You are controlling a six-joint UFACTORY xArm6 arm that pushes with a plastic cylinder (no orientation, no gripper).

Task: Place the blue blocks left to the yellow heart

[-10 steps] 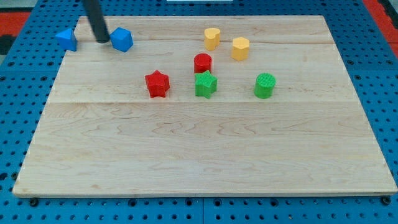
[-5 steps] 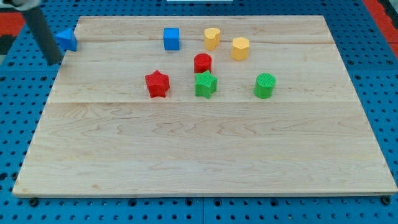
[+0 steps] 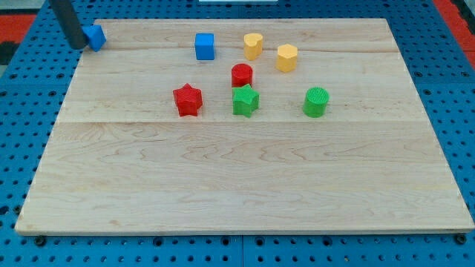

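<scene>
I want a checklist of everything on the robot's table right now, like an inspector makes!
Surface: wooden board, on a blue pegboard.
Job's things: blue cube just left of the yellow heart; second blue block at the board's top-left corner.
Clutter: yellow block, red cylinder, red star, green star, green cylinder.
Hand: none; my tip sits against the corner blue block's left side.
Cables: nothing seen.
Surroundings: red patches at the top corners.
</scene>
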